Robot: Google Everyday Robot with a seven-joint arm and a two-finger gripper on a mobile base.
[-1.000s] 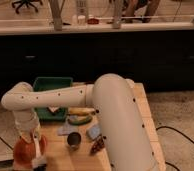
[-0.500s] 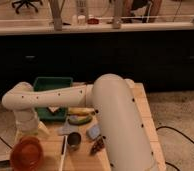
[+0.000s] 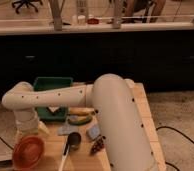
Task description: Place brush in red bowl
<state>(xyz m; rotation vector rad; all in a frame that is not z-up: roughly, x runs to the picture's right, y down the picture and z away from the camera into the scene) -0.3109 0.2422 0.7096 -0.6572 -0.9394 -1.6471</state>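
The red bowl (image 3: 29, 151) sits at the front left corner of the wooden table. The brush (image 3: 65, 158), a slim white stick, lies on the table to the right of the bowl, beside the small metal cup (image 3: 74, 140). It is outside the bowl. My white arm reaches across the table to the left and bends down. My gripper (image 3: 30, 131) hangs just above the far rim of the bowl, apart from the brush.
A green rectangular tray (image 3: 52, 84) stands at the back of the table, partly behind my arm. A banana (image 3: 80, 119), a pale blue item (image 3: 93, 132) and a small brown item (image 3: 97, 145) lie mid-table. The wooden table (image 3: 85, 162) ends just left of the bowl.
My gripper is still just above the far rim of the red bowl. The brush now lies on the table beside the metal cup.
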